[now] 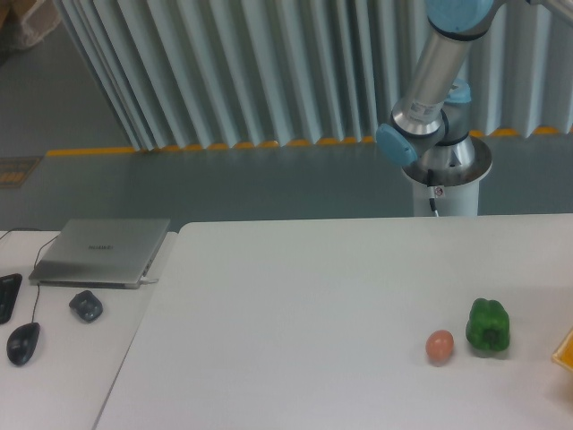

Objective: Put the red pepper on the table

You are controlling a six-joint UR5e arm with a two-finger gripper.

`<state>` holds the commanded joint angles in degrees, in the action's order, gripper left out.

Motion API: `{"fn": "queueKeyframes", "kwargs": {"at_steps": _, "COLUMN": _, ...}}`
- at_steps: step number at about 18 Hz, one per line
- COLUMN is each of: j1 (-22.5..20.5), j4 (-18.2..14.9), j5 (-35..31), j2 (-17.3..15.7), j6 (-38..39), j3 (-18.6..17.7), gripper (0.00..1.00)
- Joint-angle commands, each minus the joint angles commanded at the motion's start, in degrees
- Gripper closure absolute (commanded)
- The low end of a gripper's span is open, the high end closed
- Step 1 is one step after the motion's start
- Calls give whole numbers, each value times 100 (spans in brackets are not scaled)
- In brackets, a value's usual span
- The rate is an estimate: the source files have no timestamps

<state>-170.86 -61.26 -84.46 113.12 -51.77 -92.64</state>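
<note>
The table (295, 305) is plain white. On its right side sit a glossy green pepper (488, 326) and, just left of it, an orange-pink egg-shaped object (440, 346). A yellow-orange corner (566, 348) shows at the right edge, possibly a tray. The arm (436, 72) is silver with pale blue joints. Far left, a grey laptop (101, 251) and a black mouse (22, 343).

Arm (436, 67) cut off at top edge; yellow object (566, 348) clipped at right edge.
</note>
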Motion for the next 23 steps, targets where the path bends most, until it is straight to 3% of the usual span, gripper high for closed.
{"fn": "queueKeyframes", "kwargs": {"at_steps": 4, "j1": -17, "j4": -9, "j5": 0, "j2": -44, "j6": -26, "j3": 9, "gripper": 39}}
{"fn": "queueKeyframes", "kwargs": {"at_steps": 7, "j1": 0, "j4": -26, "j5": -9, "j2": -70, "j6": -26, "j3": -8, "gripper": 53}}
{"fn": "queueKeyframes", "kwargs": {"at_steps": 13, "j1": 44, "j4": -62, "j5": -17, "j2": -79, "j6": 9, "j3": 36, "gripper": 53}}
{"fn": "queueKeyframes", "kwargs": {"at_steps": 14, "j1": 27, "j4": -53, "j5": -9, "j2": -88, "j6": -17, "j3": 18, "gripper": 48}}
{"fn": "queueKeyframes", "kwargs": {"at_steps": 15, "j1": -8, "j4": -35, "j5": 0, "j2": -79, "j6": -17, "j3": 53, "gripper": 23}}
{"fn": "queueKeyframes", "kwargs": {"at_steps": 17, "j1": -26, "j4": -18, "j5": 9, "j2": -62, "j6": -26, "j3": 97, "gripper": 1}}
{"fn": "queueKeyframes", "kwargs": {"at_steps": 20, "j1": -44, "j4": -35, "j5": 0, "j2": -53, "j6": 9, "j3": 351, "gripper": 0}}
{"fn": "queueKeyframes", "kwargs": {"at_steps": 23, "j1": -26, "j4": -44, "j5": -18, "j2": -44, "j6": 26, "j3": 361, "gripper": 0}}
